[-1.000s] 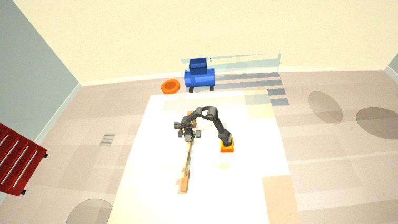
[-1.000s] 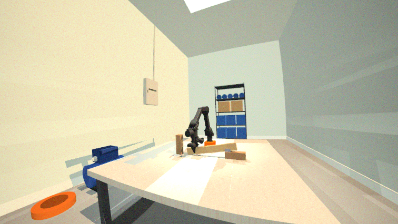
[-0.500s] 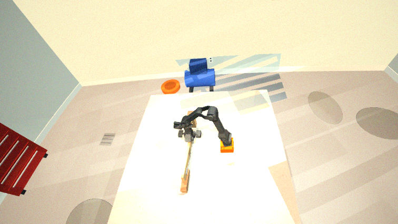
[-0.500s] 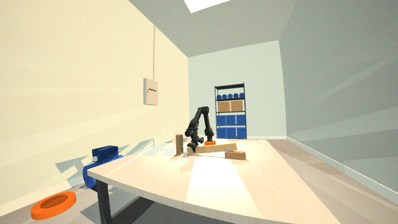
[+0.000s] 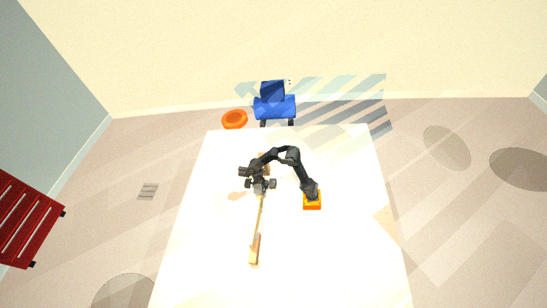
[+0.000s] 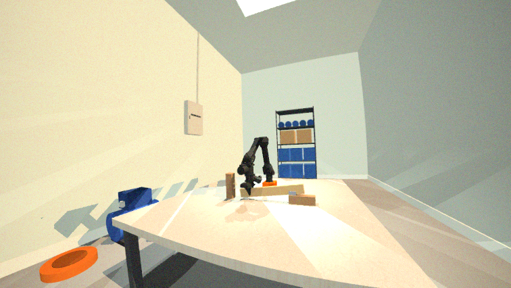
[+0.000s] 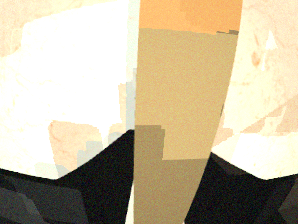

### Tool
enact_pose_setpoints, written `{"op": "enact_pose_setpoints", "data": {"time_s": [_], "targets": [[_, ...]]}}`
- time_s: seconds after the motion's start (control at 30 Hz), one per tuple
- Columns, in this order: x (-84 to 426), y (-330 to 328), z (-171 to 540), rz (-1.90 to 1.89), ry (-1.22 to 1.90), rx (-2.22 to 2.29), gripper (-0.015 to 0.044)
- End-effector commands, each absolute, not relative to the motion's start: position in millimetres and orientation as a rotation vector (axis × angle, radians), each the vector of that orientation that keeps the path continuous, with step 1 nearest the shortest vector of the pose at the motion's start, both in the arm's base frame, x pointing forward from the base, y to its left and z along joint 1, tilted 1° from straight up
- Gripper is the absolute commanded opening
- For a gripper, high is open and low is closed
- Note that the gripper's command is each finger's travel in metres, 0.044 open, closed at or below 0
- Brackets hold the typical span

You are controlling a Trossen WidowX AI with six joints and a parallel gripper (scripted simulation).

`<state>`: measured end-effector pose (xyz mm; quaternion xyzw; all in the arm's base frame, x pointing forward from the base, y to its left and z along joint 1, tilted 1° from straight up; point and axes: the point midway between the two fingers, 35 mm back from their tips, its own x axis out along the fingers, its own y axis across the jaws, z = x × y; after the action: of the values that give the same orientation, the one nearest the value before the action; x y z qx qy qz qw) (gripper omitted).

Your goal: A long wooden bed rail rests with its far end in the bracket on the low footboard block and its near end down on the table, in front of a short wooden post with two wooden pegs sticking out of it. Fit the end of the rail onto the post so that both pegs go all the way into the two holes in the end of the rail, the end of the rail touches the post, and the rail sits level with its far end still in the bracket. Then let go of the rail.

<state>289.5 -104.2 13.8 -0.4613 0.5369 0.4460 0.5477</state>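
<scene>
The long pale wooden rail (image 5: 259, 214) (image 6: 277, 190) (image 7: 185, 95) slopes gently, its post-side end lower than its far end. My gripper (image 5: 259, 189) (image 6: 248, 192) (image 7: 172, 155) is shut on the rail close to that lower end, with one black finger on each side. The upright wooden post (image 5: 266, 169) (image 6: 230, 186) stands a short gap beyond the rail's end. The pegs and the holes cannot be made out. The rail's far end is at the grey bracket (image 6: 292, 193) on the low footboard block (image 5: 253, 257) (image 6: 302, 200); how it sits there is too small to tell.
The arm's orange base (image 5: 312, 205) (image 6: 269, 183) stands on the table to one side of the rail. The arm arches over beside the post. A blue machine (image 5: 274, 107) and an orange ring (image 5: 228, 125) are on the floor past the table edge.
</scene>
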Motion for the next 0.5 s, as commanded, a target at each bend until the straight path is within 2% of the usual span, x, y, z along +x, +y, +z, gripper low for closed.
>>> {"op": "enact_pose_setpoints", "data": {"time_s": [0.0,0.47], "targets": [[292.2,-103.9,18.8,1.055,1.26,-1.097,0.0],[292.8,-104.0,25.9,1.054,1.26,-1.097,0.0]]}}
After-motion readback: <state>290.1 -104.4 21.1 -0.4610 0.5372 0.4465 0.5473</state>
